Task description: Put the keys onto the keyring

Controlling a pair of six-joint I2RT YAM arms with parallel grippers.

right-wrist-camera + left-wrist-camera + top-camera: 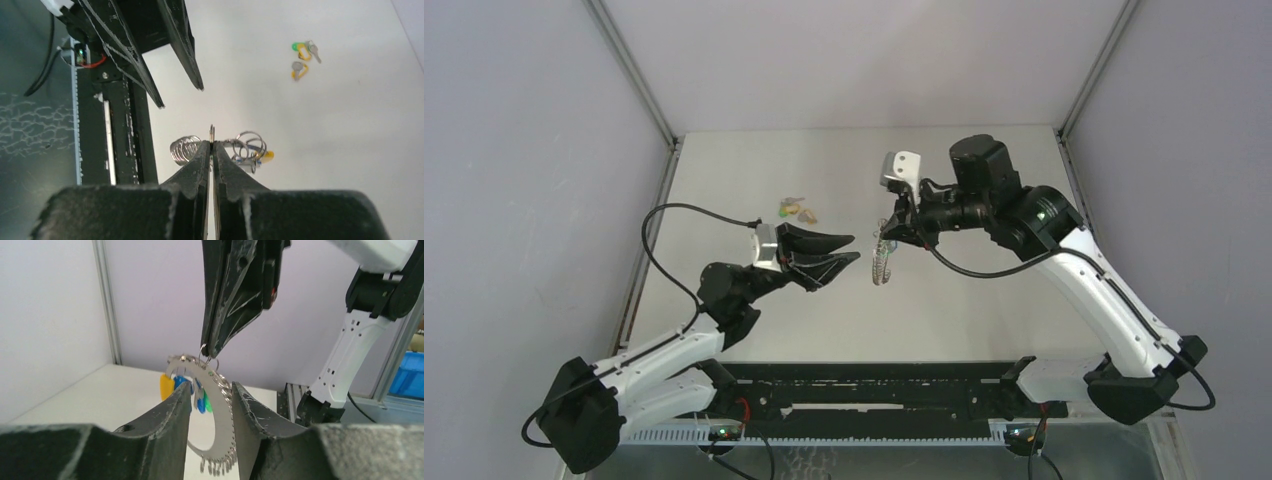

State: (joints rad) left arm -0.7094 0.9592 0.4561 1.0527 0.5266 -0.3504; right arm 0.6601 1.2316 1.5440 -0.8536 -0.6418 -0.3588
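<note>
My right gripper (pixel 890 232) is shut on the top edge of the keyring (pixel 882 258) and holds it hanging above the table. The keyring (pixel 220 405) is a flat silvery ring with small wire loops along its rim. Yellow (pixel 166 386), blue (pixel 200 402) and green (pixel 207 403) key heads hang on it. My left gripper (pixel 855 248) is open, its tips just left of the ring. In the left wrist view the ring's lower arc shows between the open fingers (pixel 175 405), untouched. The right wrist view shows the shut gripper (pixel 212 142), the wire loops (pixel 248 145) and the left fingers (pixel 175 50).
Loose keys with green, yellow and orange heads lie on the table (pixel 984 300) at the back left (pixel 794 210); they also show in the right wrist view (pixel 300 50). The black rail (pixel 874 385) runs along the near edge.
</note>
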